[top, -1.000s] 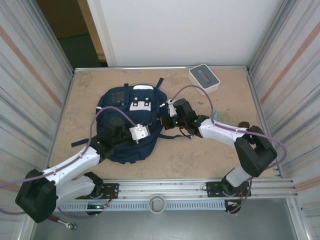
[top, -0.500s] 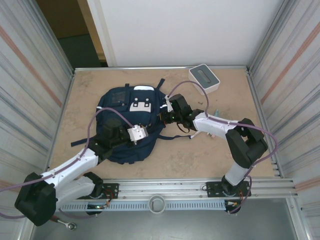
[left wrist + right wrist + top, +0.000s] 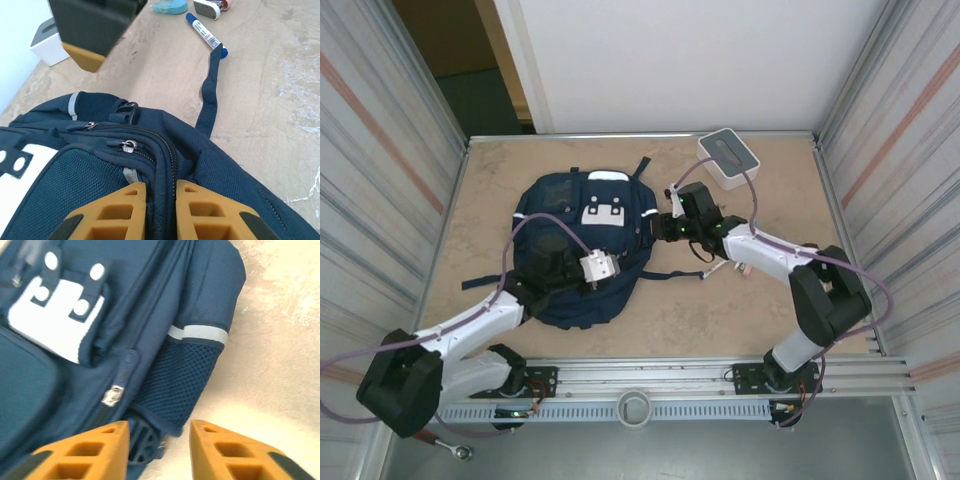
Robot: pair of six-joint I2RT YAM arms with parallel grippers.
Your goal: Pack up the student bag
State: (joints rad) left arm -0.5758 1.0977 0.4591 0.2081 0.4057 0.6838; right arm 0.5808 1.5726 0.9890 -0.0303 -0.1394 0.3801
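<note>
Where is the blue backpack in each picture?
Top external: the student bag lies left of centre.
Left wrist: the student bag takes the lower left and bottom.
Right wrist: the student bag covers the left, top to bottom.
Shared landmark: its white patch.

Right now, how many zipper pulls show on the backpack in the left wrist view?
2 on the student bag: one zipper pull beyond the left gripper, the other farther left. Others may be hidden.
</note>
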